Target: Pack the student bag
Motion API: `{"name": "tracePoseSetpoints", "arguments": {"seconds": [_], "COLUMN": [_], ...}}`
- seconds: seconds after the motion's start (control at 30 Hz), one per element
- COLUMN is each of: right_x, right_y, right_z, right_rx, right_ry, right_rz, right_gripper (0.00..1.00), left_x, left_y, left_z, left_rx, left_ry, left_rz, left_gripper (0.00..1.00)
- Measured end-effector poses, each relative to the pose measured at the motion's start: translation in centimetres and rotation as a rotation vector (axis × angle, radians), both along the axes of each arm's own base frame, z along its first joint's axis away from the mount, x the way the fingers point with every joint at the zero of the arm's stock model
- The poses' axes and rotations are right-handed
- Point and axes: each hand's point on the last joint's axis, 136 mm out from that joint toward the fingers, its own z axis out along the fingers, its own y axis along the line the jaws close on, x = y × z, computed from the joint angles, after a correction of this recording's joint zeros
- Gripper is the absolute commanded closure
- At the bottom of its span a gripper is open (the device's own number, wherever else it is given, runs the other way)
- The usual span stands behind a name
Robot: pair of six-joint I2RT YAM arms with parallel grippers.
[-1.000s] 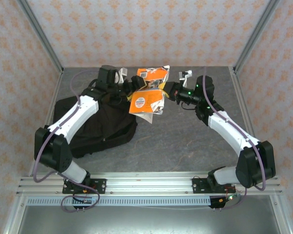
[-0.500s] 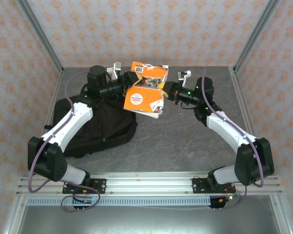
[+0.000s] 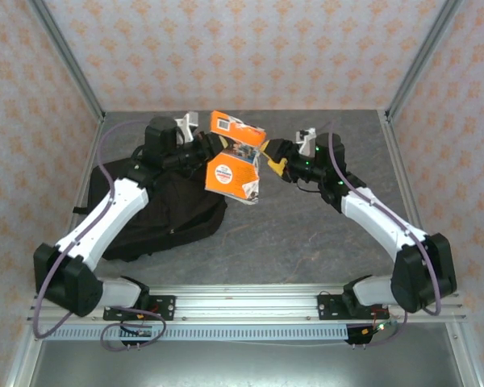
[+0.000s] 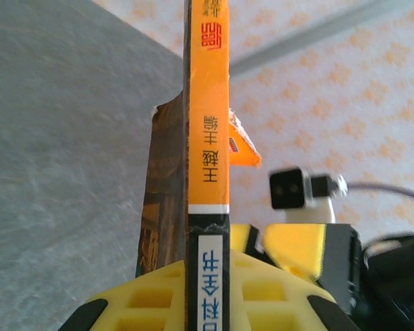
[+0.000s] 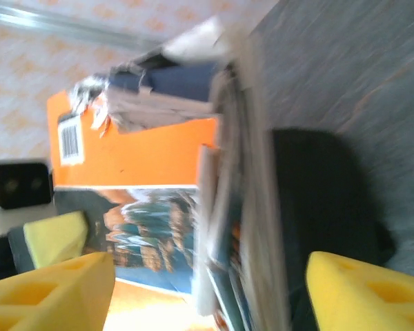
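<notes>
Pinching the spine of a thin orange paperback book (image 4: 207,138), the left gripper (image 4: 207,276) is seen with its yellow fingers pressed against the two covers, so that the book is held on edge. The book is raised off the grey stone-patterned tabletop (image 3: 323,234), and its loose pages and worn cover are fanned out on the side away from those fingers.

The right gripper (image 5: 207,296) is set at that far side with its yellow fingers spread wide, and the page edges are bracketed between them. The finger on the page side is kept clear of the paper. Whether the other finger touches the cover cannot be told.

The large black soft fabric backpack (image 3: 169,214) is laid flat on the tabletop, below and just behind the left gripper's fingers and under the left arm. From the right wrist it is seen as a dark mass beyond the pages, between the spread fingers.
</notes>
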Motion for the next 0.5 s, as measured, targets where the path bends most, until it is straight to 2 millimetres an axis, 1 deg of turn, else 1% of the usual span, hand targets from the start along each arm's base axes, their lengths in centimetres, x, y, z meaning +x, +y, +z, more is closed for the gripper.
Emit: {"name": "tracePoseSetpoints", "arguments": {"seconds": [0.07,0.1,0.13,0.17,0.23,0.3,0.37,0.5], "right_x": [-0.4,-0.7,-1.1,-1.6,-2.5,-3.3,-3.7,-4.0], "right_y": [-1.3,-1.7,-1.6,-1.2,0.5,2.7,4.6,7.9], "right_z": [0.1,0.4,0.7,1.1,1.8,2.0,1.1,-2.1], "right_rx": [-0.010,-0.006,0.003,0.015,0.063,0.134,0.196,0.272], "right_ry": [0.000,-0.004,-0.005,-0.005,0.003,0.029,0.078,0.187], "right_rz": [-0.086,-0.117,-0.137,-0.143,-0.130,-0.099,-0.083,-0.080], "right_gripper": [0.07,0.04,0.01,0.00,0.01,0.01,0.01,0.00], "left_x": [-0.6,-0.9,-1.1,-1.2,-1.2,-0.9,-0.6,-0.4], "left_y": [2.0,3.2,4.0,5.0,6.3,7.3,8.2,9.5], "left_z": [-0.2,-0.2,-0.3,-0.4,-0.4,0.0,0.5,1.6], "left_rx": [-0.015,-0.031,-0.047,-0.065,-0.097,-0.137,-0.172,-0.235], "left_ry": [-0.021,-0.034,-0.041,-0.050,-0.056,-0.067,-0.079,-0.107], "left_rz": [0.128,0.206,0.269,0.343,0.452,0.546,0.615,0.712], "left_gripper": [1.00,1.00,1.00,1.00,1.00,1.00,1.00,1.00]}}
